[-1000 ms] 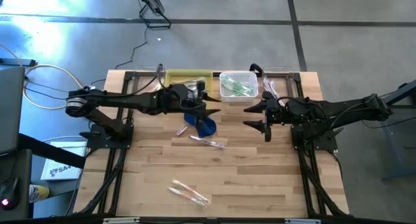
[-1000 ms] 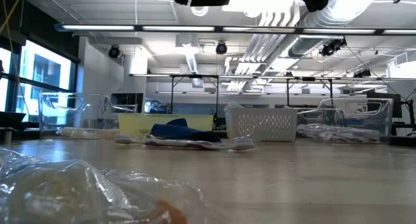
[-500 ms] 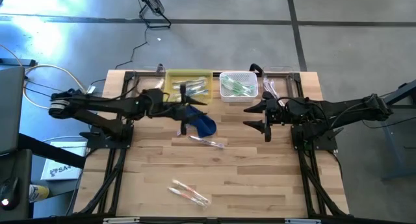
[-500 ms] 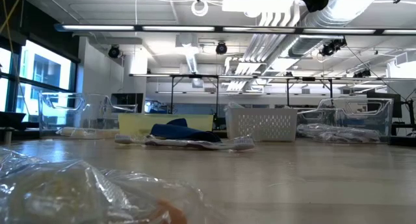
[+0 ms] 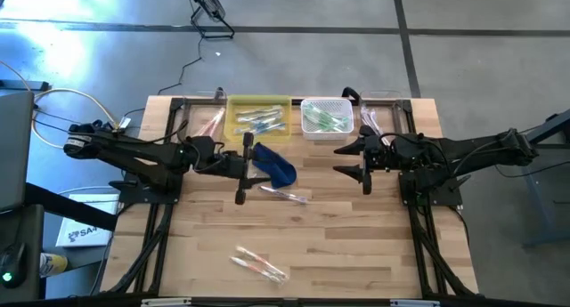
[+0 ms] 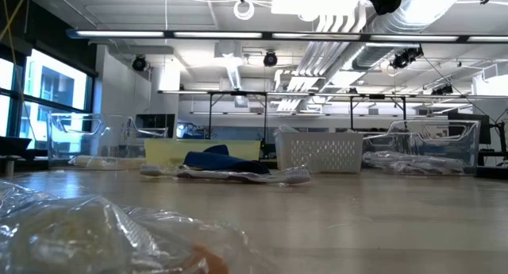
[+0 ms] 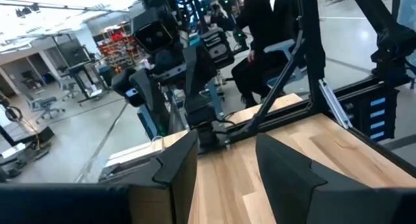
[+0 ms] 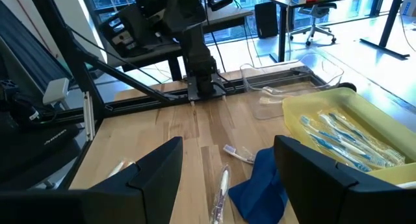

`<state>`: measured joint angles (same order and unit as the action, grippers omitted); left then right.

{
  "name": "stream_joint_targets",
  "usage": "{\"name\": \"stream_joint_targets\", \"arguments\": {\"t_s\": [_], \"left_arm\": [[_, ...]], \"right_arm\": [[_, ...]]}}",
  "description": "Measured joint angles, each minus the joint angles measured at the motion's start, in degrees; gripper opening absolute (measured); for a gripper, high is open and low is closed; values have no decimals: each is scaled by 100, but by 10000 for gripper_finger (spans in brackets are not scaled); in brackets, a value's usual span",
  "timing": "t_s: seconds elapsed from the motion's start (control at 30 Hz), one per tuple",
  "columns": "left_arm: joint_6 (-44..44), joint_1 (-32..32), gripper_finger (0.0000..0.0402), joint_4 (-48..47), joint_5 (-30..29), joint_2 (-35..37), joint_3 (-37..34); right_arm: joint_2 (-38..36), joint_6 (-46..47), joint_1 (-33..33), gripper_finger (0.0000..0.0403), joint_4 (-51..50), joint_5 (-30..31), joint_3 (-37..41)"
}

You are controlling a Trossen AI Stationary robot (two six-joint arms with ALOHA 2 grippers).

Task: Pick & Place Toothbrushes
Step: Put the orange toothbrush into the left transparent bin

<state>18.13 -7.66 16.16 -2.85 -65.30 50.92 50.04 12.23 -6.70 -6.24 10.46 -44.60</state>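
— Looking for a toothbrush (image 5: 283, 195)? One lies on the table (image 5: 356, 245) just beside the blue pouch (image 5: 276, 167).
— The left gripper (image 5: 242, 169) hangs near it, fingers apart and empty. Come down straight and pinch its middle.
— The right gripper (image 5: 363, 161) waits partly open.

The left arm reaches in from the worktop's left edge, its left gripper (image 5: 242, 172) hanging over the middle of the far half with jaws parted and nothing between them. The right arm comes in from the right edge, and the right gripper (image 5: 354, 158) hangs near the far right with jaws partly open, empty.
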Motion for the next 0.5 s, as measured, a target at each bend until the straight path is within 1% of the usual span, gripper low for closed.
{"name": "stream_joint_targets", "arguments": {"t_s": [0.5], "left_arm": [[-66,11,152,1,-4,0,0]], "right_arm": [[0,0,0,234,-2,-11,0]]}}
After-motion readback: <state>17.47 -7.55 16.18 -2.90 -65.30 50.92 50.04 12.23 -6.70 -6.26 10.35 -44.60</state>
